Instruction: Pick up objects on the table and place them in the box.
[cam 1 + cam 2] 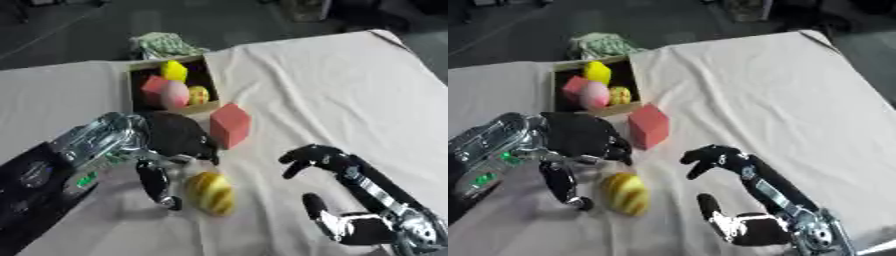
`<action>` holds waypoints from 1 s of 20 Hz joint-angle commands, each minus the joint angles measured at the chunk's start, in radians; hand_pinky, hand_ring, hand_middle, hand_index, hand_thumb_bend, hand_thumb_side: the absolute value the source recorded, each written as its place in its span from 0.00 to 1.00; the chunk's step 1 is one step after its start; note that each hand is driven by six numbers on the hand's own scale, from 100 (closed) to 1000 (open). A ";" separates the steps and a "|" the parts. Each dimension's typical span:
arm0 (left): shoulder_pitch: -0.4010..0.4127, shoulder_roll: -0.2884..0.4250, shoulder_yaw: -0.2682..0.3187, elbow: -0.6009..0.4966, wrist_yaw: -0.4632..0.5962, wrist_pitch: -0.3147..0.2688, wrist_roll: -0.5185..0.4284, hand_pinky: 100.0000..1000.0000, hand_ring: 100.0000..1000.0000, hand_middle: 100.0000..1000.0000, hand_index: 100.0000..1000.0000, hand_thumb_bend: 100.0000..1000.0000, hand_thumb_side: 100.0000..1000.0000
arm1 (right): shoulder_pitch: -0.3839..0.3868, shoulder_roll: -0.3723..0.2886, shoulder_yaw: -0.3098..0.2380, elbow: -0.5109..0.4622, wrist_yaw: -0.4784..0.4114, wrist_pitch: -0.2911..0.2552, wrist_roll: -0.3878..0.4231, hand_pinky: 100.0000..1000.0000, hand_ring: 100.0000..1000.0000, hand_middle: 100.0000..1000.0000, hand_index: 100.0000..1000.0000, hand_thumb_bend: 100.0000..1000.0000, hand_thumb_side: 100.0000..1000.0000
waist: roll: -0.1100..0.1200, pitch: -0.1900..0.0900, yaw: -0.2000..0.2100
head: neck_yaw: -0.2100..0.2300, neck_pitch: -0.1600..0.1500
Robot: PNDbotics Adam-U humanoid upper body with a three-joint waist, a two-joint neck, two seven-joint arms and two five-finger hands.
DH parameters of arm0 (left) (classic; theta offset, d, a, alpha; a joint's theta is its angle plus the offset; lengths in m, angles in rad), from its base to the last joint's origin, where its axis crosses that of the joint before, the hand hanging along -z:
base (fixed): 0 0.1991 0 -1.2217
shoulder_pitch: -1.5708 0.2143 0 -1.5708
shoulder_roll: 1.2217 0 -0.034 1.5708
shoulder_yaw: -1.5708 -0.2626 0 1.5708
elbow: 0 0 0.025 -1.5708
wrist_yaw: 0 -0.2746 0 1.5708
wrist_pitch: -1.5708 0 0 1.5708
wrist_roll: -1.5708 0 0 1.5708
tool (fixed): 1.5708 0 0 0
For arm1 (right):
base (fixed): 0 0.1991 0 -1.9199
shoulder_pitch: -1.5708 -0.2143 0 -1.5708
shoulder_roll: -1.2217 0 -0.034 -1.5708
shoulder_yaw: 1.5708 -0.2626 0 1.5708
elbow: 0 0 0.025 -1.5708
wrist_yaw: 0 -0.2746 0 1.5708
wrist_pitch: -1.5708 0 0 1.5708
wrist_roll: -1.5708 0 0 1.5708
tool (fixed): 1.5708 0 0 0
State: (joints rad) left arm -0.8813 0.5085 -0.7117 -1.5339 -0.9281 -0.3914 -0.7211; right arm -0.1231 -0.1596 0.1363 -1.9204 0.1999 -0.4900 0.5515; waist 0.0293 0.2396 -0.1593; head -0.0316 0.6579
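Counting what lies before us, we find one box [213, 106], open at the top, sitting on the cloth-covered table [332, 90] toward the far left. Inside it we make out four things: one yellow piece [173, 70] at the back, one pink block [154, 87], one pale pink egg-shaped thing [174, 94], and one small yellow-orange ball [199, 94]. Just behind the box lies one crumpled green-and-white cloth [163, 44].

Outside the box we count two things on the table. One is a pink-red cube [230, 125], standing just beside the box's near right corner; whether it touches the box we cannot tell. The other is a yellow striped fruit-like thing [212, 193], lying nearer to us.

Our left hand [175, 137] comes in from the left and hangs over the table between the cube and the striped thing. Its palm faces down, its fingers are bent downward, and its thumb [157, 182] reaches down just left of the striped thing. The hand does not close around anything; we cannot tell whether the thumb touches the fruit.

Our right hand [750, 227] hovers at the lower right with its palm up, fingers [710, 157] extended away from us and curled a little at the tips, thumb apart, holding nothing.
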 commanded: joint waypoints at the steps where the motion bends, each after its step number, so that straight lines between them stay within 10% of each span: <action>1: -0.006 -0.003 0.005 0.016 -0.024 -0.131 -0.107 0.86 0.81 0.83 0.90 0.46 0.41 | -0.008 -0.007 0.000 -0.011 -0.001 0.000 0.000 0.66 0.64 0.76 0.90 0.00 0.37 | -0.004 -0.014 0.001 | 0.001 -0.012; 14: 0.014 -0.021 0.026 0.077 -0.028 -0.066 0.041 0.81 0.71 0.66 0.69 0.00 0.27 | -0.008 -0.005 0.000 -0.011 -0.001 0.000 0.001 0.66 0.64 0.76 0.90 0.00 0.37 | -0.007 -0.013 0.003 | 0.002 -0.016; 20: 0.012 -0.013 0.031 0.068 -0.008 -0.042 0.053 0.80 0.70 0.64 0.66 0.00 0.26 | -0.007 -0.005 0.000 -0.010 -0.001 0.000 0.001 0.66 0.64 0.76 0.90 0.00 0.37 | -0.006 -0.013 0.003 | 0.001 -0.017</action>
State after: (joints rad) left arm -0.8549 0.4749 -0.6961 -1.4547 -0.9418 -0.4324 -0.6623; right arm -0.1231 -0.1593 0.1365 -1.9201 0.1998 -0.4900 0.5522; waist 0.0253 0.2399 -0.1569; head -0.0315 0.6537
